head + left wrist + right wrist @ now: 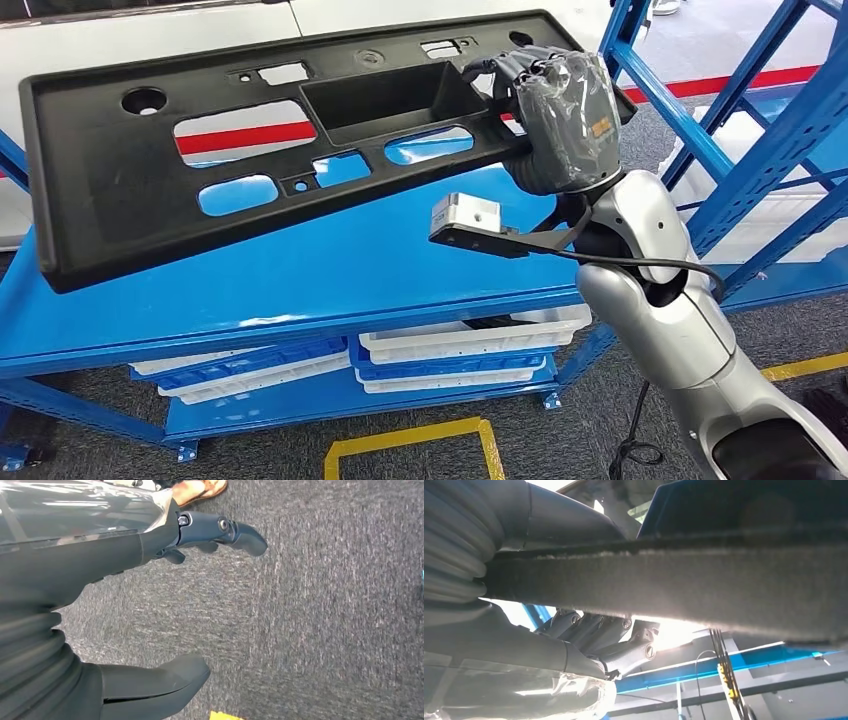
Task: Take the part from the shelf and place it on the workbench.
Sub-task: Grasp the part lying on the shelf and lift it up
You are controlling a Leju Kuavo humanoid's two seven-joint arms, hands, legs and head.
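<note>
1. The right hand (552, 118) sat in the upper right of the head view, wrapped in clear film, its fingers (515, 68) curled over the right end of the black panel (110, 190) and gripping it.
2. The black panel stretched from the left edge of the frame to the hand, tilted, with its left end lower than its right. It had a deep rectangular pocket near the middle, a round hole at upper left and several cut-out windows.
3. The panel lay over the top level of the blue shelf (330, 275); whether its left end touched the shelf surface I could not tell.
4. White trays (450, 345) were stacked on a lower shelf level, below the middle of the frame.
5. In the right wrist view, the panel's edge (704, 587) crossed the picture as a wide dark band, with the right hand's fingers (589, 630) bent around it from below.
6. In the left wrist view, the left hand (150, 605) hung over grey carpet (325, 620), thumb and fingers apart, holding nothing.
7. A yellow floor line (410, 440) ran along the bottom of the head view.
</note>
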